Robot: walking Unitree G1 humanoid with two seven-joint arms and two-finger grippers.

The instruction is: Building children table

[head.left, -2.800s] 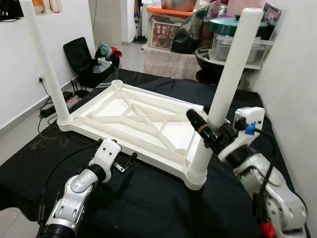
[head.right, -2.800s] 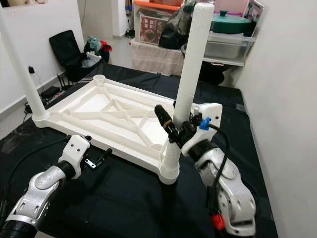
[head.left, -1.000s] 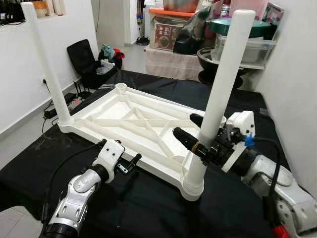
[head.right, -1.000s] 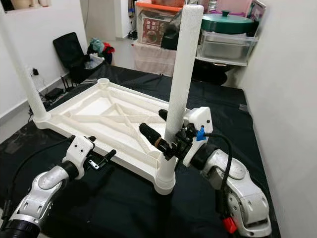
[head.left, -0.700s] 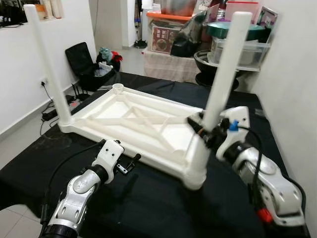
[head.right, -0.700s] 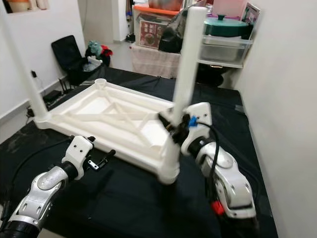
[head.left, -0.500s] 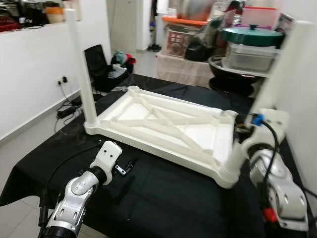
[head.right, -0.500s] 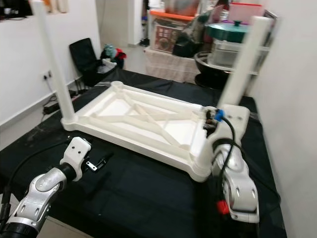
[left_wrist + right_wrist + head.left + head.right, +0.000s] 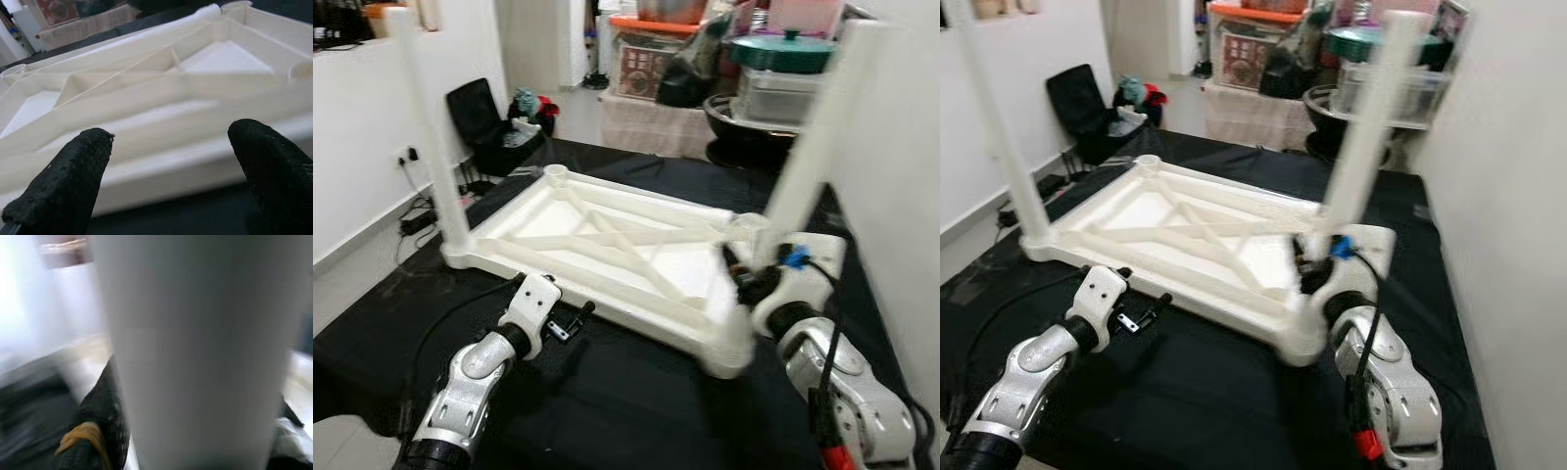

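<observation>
Right pincer (image 9: 749,279), lower right, stays clamped low on the near leg (image 9: 813,157), still tilted rightward, seating unfinished; left pincer (image 9: 171,171) gapes empty beside the tabletop (image 9: 607,235).

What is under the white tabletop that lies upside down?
The tabletop rests on a black cloth that spreads out past its edges. What the cloth itself covers cannot be seen.

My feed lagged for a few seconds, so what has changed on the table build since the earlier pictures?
The right claw has slid down the near white leg towards its socket, and that leg still leans right. It remains clamped on the leg. The left claw still hovers open beside the upturned tabletop; the far leg stays seated.
</observation>
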